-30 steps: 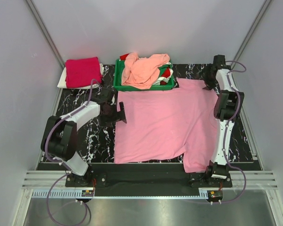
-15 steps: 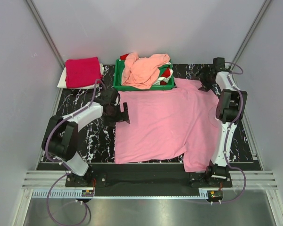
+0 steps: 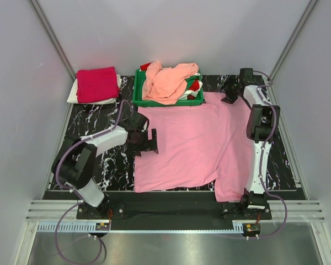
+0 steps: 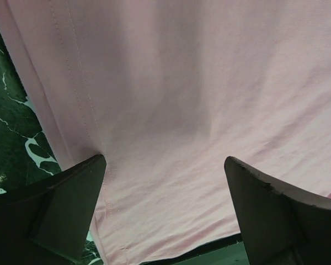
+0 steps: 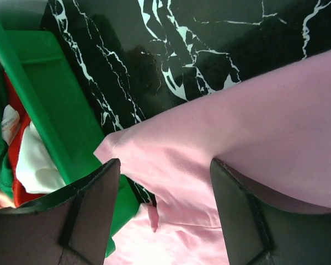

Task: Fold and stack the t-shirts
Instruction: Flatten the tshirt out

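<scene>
A bubblegum pink t-shirt (image 3: 193, 143) lies spread flat on the black marble mat. My left gripper (image 3: 147, 140) hovers over the shirt's left edge, jaws wide open; in the left wrist view the pink cloth (image 4: 171, 99) and its hem fill the gap of that gripper (image 4: 165, 182). My right gripper (image 3: 230, 91) is at the shirt's far right corner beside the tray. In the right wrist view it (image 5: 165, 176) is open, straddling a raised pink fold (image 5: 209, 138) without pinching it. A folded crimson t-shirt (image 3: 96, 84) rests on a white one at the far left.
A green plastic tray (image 3: 168, 101) stands at the back centre, holding a crumpled peach-salmon t-shirt (image 3: 168, 80) and other clothes. Its green wall (image 5: 55, 110) is right next to my right fingers. Grey walls enclose the mat (image 3: 110, 160) on both sides.
My left gripper slid right and nearer, onto the shirt's left edge. My right gripper moved left along the far edge toward the tray, and its jaws narrowed a little.
</scene>
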Controlling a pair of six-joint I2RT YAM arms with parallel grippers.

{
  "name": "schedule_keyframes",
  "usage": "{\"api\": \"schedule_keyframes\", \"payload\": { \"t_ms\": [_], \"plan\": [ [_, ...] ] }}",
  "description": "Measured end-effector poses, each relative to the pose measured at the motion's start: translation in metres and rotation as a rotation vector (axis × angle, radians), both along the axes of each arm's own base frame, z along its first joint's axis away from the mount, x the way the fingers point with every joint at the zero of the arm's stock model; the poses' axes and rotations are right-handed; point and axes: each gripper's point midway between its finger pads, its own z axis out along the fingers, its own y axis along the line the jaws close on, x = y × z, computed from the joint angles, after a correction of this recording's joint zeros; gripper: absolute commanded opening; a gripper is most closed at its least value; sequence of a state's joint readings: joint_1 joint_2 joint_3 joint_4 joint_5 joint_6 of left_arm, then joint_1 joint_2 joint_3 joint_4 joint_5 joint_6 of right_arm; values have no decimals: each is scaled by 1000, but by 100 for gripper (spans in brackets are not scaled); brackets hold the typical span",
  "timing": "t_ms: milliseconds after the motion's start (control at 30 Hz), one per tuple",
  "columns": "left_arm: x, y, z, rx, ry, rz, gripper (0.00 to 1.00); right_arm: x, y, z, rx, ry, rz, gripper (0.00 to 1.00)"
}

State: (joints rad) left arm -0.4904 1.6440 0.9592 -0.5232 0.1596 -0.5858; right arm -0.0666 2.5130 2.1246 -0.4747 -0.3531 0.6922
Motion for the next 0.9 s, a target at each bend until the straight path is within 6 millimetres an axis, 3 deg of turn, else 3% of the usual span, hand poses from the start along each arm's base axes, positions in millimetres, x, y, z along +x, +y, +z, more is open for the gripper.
{"api": "schedule_keyframes", "payload": {
  "t_ms": [167,400,467,533,667,767,900],
  "plan": [
    [-5,-1,1,-21,-23,8,98,-12,4,-1,18,-33,-4,74],
    [-24,8,1,-24,-23,10,98,-84,20,-3,36,19,-30,72],
    [-25,9,1,-22,-19,10,98,-89,29,-3,18,38,-28,73],
    [-26,9,1,-21,-19,9,98,-83,34,-2,4,56,-27,75],
    [-25,9,2,-15,-7,8,98,-36,32,0,-34,53,-50,77],
    [-22,7,3,-6,5,5,98,8,9,2,-52,33,-129,78],
    [-9,1,7,0,3,-1,98,40,-33,4,-55,22,-270,84]
  ]
}}
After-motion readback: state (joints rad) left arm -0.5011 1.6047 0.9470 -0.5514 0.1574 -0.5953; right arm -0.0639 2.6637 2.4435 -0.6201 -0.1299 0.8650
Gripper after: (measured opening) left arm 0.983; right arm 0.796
